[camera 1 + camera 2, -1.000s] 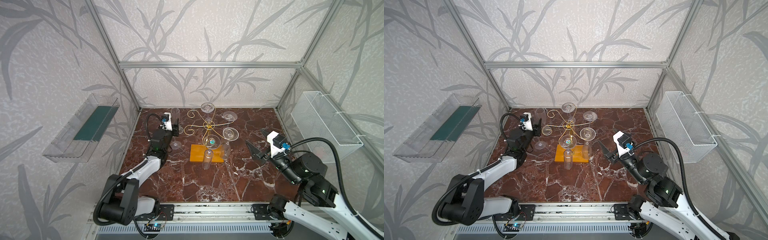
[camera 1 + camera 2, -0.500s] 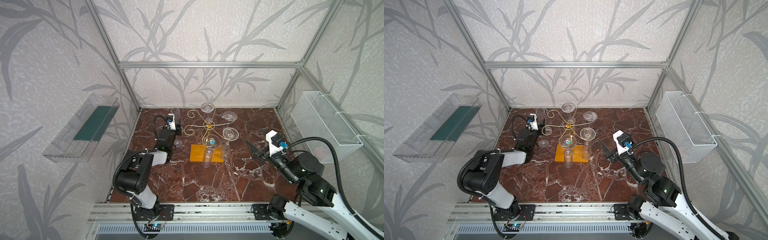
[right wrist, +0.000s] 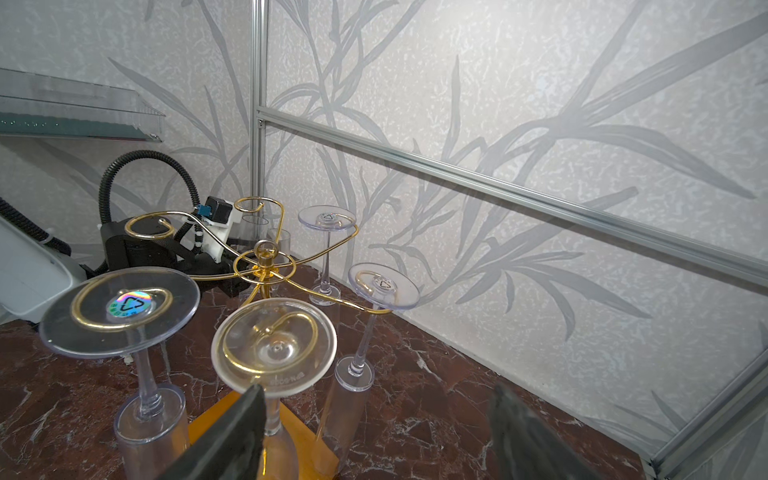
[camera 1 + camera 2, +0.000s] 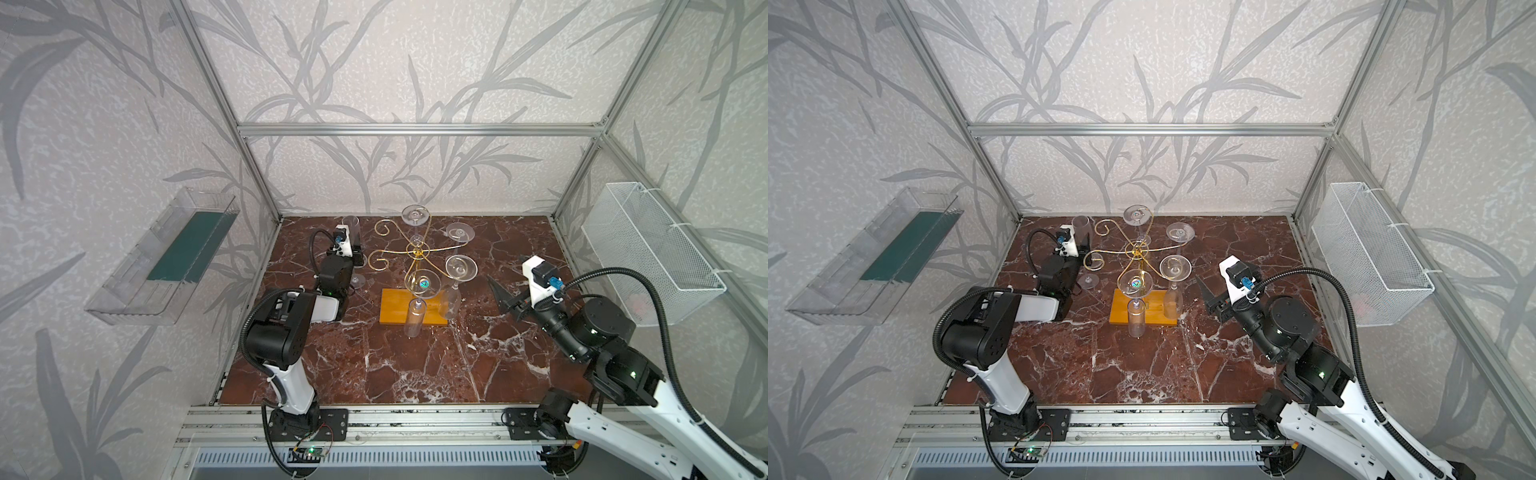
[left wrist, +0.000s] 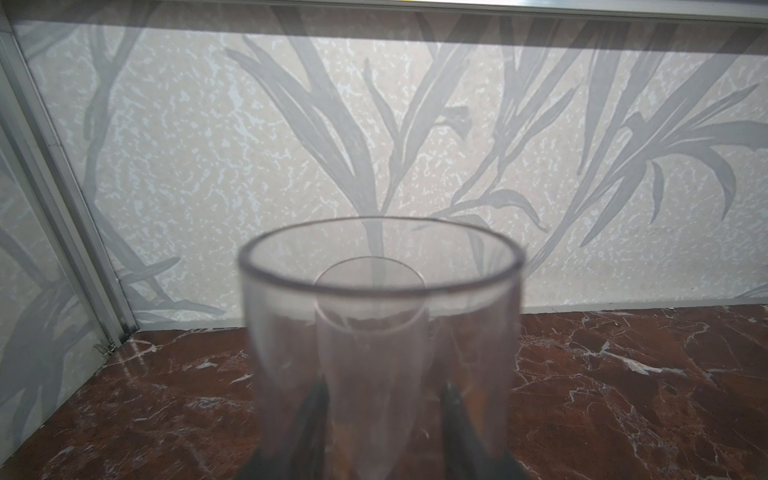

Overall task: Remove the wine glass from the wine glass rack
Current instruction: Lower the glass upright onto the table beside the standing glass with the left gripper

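Black fingers (image 5: 309,424) of the left pincer (image 5: 384,399) clamp the bowl of a clear wine glass (image 5: 380,316). The glass is held upright and off the wine glass rack (image 4: 417,249), to the left of it, near the back corner of the marbled counter (image 4: 415,365). In a top view its foot (image 4: 357,281) sits low over the stone or on it; which cannot be told. The right pincer (image 3: 376,392) stands wide apart and empty, facing the rack's right side, with the nearest hanging glass (image 3: 274,345) just ahead of it and untouched. Four glasses hang upside down from gold scroll arms above the orange base (image 4: 392,309), and two arms on the left are bare. The step in hand looks to be setting the freed glass down. That likely calls for a slow, straight descent until the foot sits flat, then a release wide enough that neither finger drags the bowl. The pull-back should run along the pincer's own line, away from the bare scrolls just beside it. A tall glass on a narrow foot would probably tip at a sideways nudge.
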`<action>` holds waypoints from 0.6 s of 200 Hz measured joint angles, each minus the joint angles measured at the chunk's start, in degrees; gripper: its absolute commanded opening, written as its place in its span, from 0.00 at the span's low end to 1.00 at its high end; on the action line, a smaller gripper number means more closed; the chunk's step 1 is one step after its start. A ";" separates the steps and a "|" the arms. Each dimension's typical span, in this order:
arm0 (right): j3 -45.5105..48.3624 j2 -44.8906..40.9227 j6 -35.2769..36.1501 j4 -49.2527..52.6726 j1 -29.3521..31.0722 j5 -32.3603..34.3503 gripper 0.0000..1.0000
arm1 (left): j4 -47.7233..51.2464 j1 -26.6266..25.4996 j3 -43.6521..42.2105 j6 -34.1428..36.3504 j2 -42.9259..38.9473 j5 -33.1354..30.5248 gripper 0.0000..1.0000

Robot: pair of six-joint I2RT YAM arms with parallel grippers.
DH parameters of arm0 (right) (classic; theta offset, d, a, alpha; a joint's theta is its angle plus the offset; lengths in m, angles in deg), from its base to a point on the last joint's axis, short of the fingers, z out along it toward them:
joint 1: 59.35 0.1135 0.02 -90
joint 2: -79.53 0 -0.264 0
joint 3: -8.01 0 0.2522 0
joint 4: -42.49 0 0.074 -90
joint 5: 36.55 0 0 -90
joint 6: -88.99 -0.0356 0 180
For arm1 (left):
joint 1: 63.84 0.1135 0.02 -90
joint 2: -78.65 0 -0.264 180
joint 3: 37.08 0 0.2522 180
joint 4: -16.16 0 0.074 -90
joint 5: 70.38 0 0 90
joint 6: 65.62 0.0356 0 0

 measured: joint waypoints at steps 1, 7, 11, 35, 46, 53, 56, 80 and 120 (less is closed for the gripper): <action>0.00 0.00 0.00 0.00 -0.04 0.00 0.82 | 0.00 0.00 0.00 -0.02 0.02 -0.02 0.39; 0.00 0.09 -0.02 0.00 -0.22 -0.13 0.82 | -0.17 0.00 0.00 0.00 0.31 -0.04 0.39; 0.00 0.15 -0.07 0.00 -0.39 -0.28 0.82 | -0.24 0.00 0.00 0.00 0.44 -0.04 0.39; 0.00 0.46 -0.31 0.00 -1.20 -0.96 0.82 | -0.63 -0.07 0.00 0.00 1.16 -0.24 0.39; 0.02 0.52 -0.46 0.00 -1.55 -1.29 0.82 | -1.09 -0.11 0.02 0.00 1.42 -0.33 0.40; 0.09 0.55 -0.66 0.00 -1.75 -1.49 0.82 | -1.51 -0.11 0.02 0.00 1.70 -0.44 0.40; 0.11 0.55 -0.66 -0.02 -1.84 -1.60 0.83 | -1.66 -0.11 0.02 0.00 1.79 -0.48 0.40; 0.33 0.57 -1.09 0.00 -2.36 -2.12 0.82 | -2.75 -0.33 0.02 0.00 2.34 -1.03 0.44; 0.42 0.52 -1.36 0.00 -2.91 -2.91 0.82 | -3.28 -0.61 0.02 0.07 2.64 -1.49 0.57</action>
